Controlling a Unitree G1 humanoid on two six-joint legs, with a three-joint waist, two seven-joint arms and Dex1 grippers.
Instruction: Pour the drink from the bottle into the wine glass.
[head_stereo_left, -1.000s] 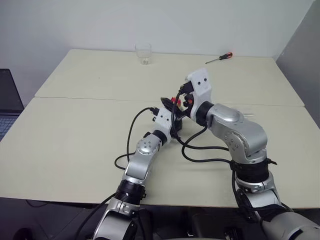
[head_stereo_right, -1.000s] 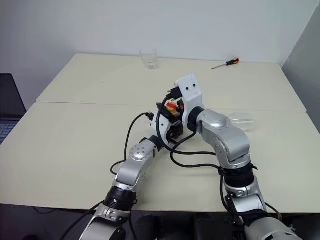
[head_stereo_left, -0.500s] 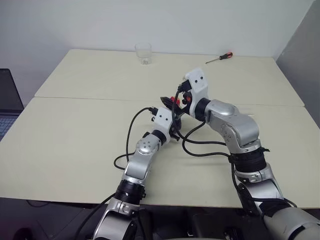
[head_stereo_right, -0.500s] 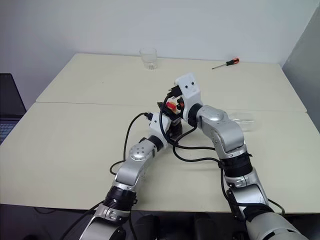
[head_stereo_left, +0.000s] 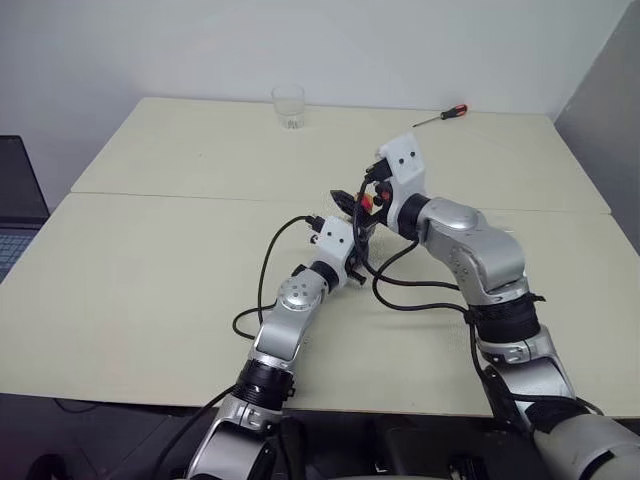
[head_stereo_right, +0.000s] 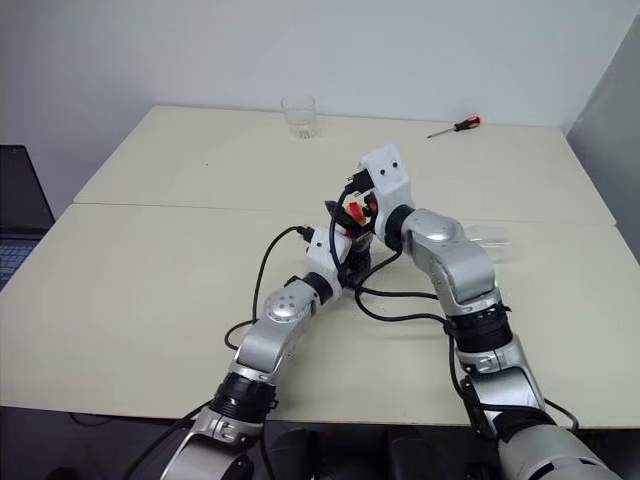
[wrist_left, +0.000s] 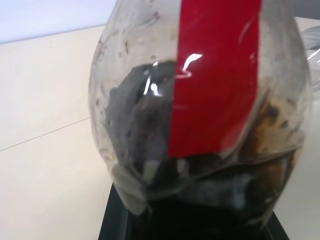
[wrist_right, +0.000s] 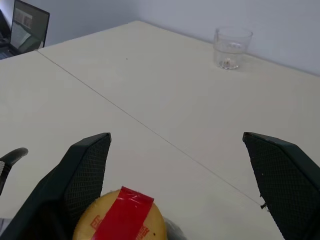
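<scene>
My left gripper (head_stereo_left: 349, 228) is shut on the bottle (wrist_left: 200, 100), a clear squat one with a red label band, held upright above the middle of the table. The dark drink (wrist_left: 145, 130) fills its lower part. My right gripper (wrist_right: 177, 150) is open, and its black fingers (wrist_right: 85, 175) stand on either side of the yellowish, red-taped cap (wrist_right: 120, 220) without touching it. Behind my right forearm a clear glass piece (head_stereo_right: 492, 240) lies low on the table. It looks like the wine glass but is mostly hidden.
A short clear tumbler (head_stereo_left: 288, 107) stands at the far edge of the cream table (head_stereo_left: 150, 270). A red-handled screwdriver (head_stereo_left: 440, 115) lies at the far right. A laptop (head_stereo_left: 15, 200) sits off the table's left side. Black cables hang from both wrists.
My right gripper has shifted slightly to the right and farther away, staying open over the bottle's cap. The left gripper and the bottle have moved slightly to the right.
</scene>
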